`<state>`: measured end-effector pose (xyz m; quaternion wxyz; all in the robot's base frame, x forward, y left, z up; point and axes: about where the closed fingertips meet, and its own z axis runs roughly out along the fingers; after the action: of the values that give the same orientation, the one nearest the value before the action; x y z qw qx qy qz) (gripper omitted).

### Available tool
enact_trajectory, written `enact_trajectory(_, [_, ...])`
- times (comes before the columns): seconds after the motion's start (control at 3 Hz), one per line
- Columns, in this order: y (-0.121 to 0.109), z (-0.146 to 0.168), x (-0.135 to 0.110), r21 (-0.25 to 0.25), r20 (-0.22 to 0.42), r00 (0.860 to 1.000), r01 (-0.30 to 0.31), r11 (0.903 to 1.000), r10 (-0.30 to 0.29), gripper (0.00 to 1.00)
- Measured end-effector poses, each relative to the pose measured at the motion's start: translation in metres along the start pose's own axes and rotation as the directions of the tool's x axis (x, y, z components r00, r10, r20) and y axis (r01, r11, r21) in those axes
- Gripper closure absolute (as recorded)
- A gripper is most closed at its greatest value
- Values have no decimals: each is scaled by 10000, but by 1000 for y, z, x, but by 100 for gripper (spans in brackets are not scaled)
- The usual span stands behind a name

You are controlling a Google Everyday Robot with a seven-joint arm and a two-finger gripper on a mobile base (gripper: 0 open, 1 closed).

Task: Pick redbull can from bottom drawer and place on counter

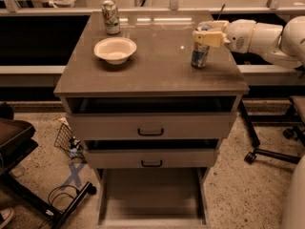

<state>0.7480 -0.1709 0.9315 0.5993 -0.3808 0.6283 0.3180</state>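
The redbull can [199, 55], blue and silver, stands upright at the right side of the counter [152, 73]; I cannot tell whether its base touches the slab. My gripper [206, 35] comes in from the right on a white arm and is shut around the can's top. The bottom drawer [151, 194] is pulled out below the cabinet, and its flat grey tray shows nothing inside.
A pale bowl [115, 49] and a green-and-white can [111, 17] sit on the counter's left half. The two upper drawers [150, 126] stand slightly open. A chair base [267, 152] is on the right, and a black chair [14, 142] and a wire basket [64, 138] on the left.
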Motion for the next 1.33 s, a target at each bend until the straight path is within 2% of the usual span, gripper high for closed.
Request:
enact_trajectory(0.33, [-8,3,19,-98,264,9993,-261,9996,264,100])
enact_trajectory(0.67, [-8,3,16,-103,269,9993,-266,9996,269,78])
enact_trajectory(1.0, [-7,4,16,-123,271,9993,-269,9996,272,47])
enact_trajectory(1.33, [-6,7,16,-168,276,9992,-275,9995,279,24])
